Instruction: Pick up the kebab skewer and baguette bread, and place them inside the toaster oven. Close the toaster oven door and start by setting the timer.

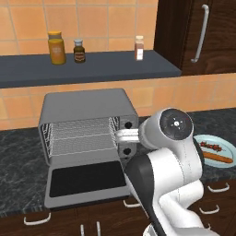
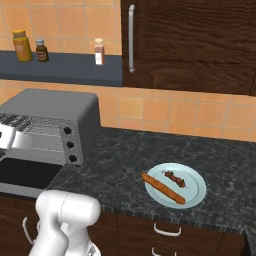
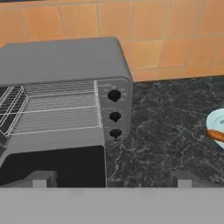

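Observation:
The grey toaster oven (image 1: 87,103) stands on the dark counter with its door (image 1: 87,182) folded down flat and the wire rack (image 1: 80,133) bare. Three black knobs (image 3: 114,116) run down its right side. To the oven's right, the long orange-brown baguette bread (image 2: 162,188) and the short dark kebab skewer (image 2: 175,178) lie side by side on a pale blue plate (image 2: 200,192). My gripper (image 3: 111,179) is open and holds nothing. It hovers in front of the oven's right part, facing the knobs, well left of the plate. The baguette's end (image 3: 215,134) shows at the hand view's right edge.
A dark shelf (image 1: 106,67) above the oven carries a yellow jar (image 1: 56,47), a small brown bottle (image 1: 79,50) and a shaker (image 1: 139,47). A dark wood cabinet with a long handle (image 1: 200,32) hangs at the upper right. Drawers with white handles sit below the counter.

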Motion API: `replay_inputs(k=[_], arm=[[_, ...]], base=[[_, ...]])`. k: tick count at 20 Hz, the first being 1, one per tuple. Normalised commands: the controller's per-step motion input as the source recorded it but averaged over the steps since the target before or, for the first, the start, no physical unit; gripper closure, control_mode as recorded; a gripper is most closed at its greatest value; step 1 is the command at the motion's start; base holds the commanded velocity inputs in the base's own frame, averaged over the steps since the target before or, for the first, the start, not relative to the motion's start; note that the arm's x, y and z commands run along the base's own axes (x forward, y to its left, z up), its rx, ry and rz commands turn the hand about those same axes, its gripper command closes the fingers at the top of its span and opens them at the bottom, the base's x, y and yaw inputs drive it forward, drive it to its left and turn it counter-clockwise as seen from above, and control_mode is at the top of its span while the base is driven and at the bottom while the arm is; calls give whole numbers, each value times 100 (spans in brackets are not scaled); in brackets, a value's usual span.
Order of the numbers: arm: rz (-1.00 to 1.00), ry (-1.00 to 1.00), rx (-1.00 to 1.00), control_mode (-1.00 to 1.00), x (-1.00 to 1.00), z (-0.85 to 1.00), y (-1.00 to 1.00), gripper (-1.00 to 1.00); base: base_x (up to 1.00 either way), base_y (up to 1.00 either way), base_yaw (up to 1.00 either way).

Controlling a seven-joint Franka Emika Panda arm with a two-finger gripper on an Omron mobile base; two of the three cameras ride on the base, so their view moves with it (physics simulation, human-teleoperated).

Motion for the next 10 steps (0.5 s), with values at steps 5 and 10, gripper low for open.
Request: replay_inputs(k=[5,10], arm=[[0,-35,2,-100,0,0,31,-100],[1,-2,0,-100,4,1,0,-100]], base=[[0,0,0],[0,0,0]])
